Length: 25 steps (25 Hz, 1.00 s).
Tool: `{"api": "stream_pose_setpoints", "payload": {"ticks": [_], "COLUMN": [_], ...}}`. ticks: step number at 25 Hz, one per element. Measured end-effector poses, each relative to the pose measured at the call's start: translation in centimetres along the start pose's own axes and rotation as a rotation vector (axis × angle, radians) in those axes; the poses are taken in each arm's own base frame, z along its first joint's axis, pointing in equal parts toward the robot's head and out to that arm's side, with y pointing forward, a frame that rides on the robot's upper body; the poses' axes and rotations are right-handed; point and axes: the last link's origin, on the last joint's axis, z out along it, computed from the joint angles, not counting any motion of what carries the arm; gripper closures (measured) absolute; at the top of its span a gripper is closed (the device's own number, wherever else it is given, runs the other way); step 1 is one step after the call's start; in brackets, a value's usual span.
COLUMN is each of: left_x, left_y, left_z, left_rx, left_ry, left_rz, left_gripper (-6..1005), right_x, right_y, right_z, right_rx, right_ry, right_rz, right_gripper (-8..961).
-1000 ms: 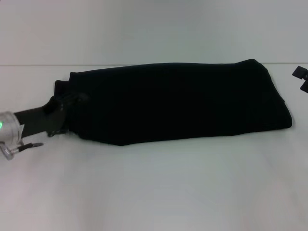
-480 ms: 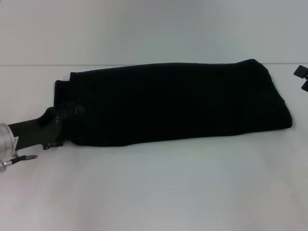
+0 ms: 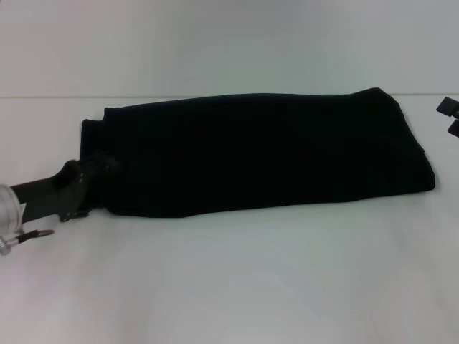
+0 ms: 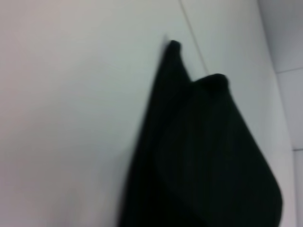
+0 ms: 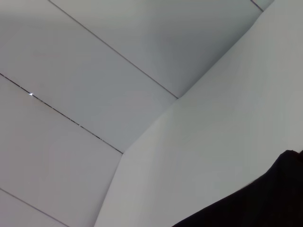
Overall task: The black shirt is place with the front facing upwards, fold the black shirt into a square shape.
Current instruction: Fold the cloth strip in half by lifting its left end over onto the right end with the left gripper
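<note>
the black shirt [image 3: 258,150] lies on the white desk [image 3: 237,279] as a long, narrow folded band, running across the middle of the desk from the robot's left to its right, with no lettering or label showing on the side that faces up. its right end is the wider one and reaches farther back on the desk; its left end is narrower and shows a small step in the outline at the far corner. the left end effector [image 3: 93,179] sits at the near left corner of the shirt, low on the desk, its black body touching or tucked against the cloth edge; black on black there, so i cannot tell whether its fingers are apart or together. its silver wrist and a small cable loop stick out to the left of the shirt, near the edge of the head view. in the left wrist view the shirt [image 4: 203,156] shows as a dark folded layer with a small pointed corner and a rounded bump at its end, lying flat on the pale desk [image 4: 71,118]. the right end effector [image 3: 449,116] is only a small black shape off the shirt's far right end, clear of the cloth, and i cannot tell its state either. the right wrist view catches just a dark corner of the shirt [image 5: 255,203] against the desk [image 5: 213,142].
</note>
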Motion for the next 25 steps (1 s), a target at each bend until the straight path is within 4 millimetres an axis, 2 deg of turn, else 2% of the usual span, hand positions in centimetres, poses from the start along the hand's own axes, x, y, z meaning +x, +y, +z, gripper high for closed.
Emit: {"api": "stream_pose_setpoints", "payload": {"ticks": [4,7,8,12,19,25], "left_x": [-0.3,-0.3,-0.5,-0.4,-0.1,-0.2], "left_y": [1.5,1.4,0.6,0.1,0.8,0.6], "left_z": [0.1,0.0,-0.2,-0.1,0.7,0.7], "left_rx": [-0.073,-0.074,-0.055,-0.032,-0.023,-0.003], "left_ry": [-0.029,-0.028,-0.019,-0.005,0.003,-0.007], "left_rz": [0.04,0.039,0.018,0.012,0.037,0.041], "left_gripper": [99,105,107,116,134,150], "right_x": [0.0,0.1,0.1,0.2,0.1,0.1], "right_y": [0.1,-0.1,-0.1,-0.2,-0.2,-0.2], "right_z": [-0.1,-0.2,-0.2,-0.2,-0.3,-0.3], "right_rx": [-0.005,-0.004,-0.003,-0.003,-0.004,-0.003], "right_ry": [0.0,-0.004,-0.004,-0.004,-0.003,-0.007], "right_rz": [0.002,0.009,0.012,0.013,0.012,0.013], "right_gripper": [135,135,135,136,136,135]}}
